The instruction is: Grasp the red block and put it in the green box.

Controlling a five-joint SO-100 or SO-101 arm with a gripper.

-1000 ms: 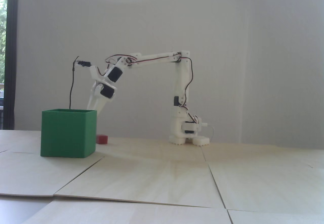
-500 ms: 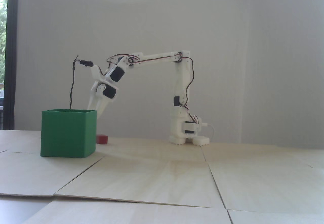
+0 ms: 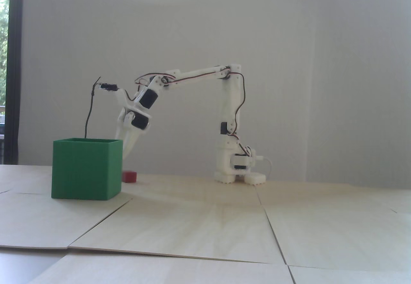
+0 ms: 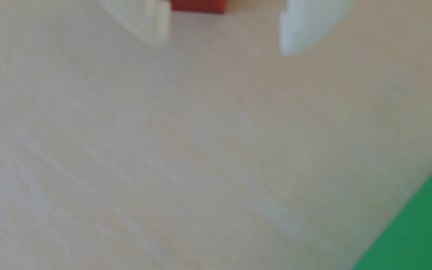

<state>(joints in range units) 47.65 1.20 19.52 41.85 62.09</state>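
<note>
In the wrist view we see the end effector (image 4: 222, 49) with its two white fingers (image 4: 152, 23) spread apart and empty. The red block (image 4: 198, 5) lies on the tabletop (image 4: 183, 155) between them, beyond their tips. In the fixed view the block (image 3: 129, 176) sits just behind the green box (image 3: 86, 168).

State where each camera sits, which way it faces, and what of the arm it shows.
Fixed view: low at table height, facing the white wall; shows the whole arm from the side, the green box and the red block behind its right edge.
Wrist view: rides on the arm, looking down at the table; shows only the open gripper entering from the top.
Shared: both views show block, box and gripper.
</note>
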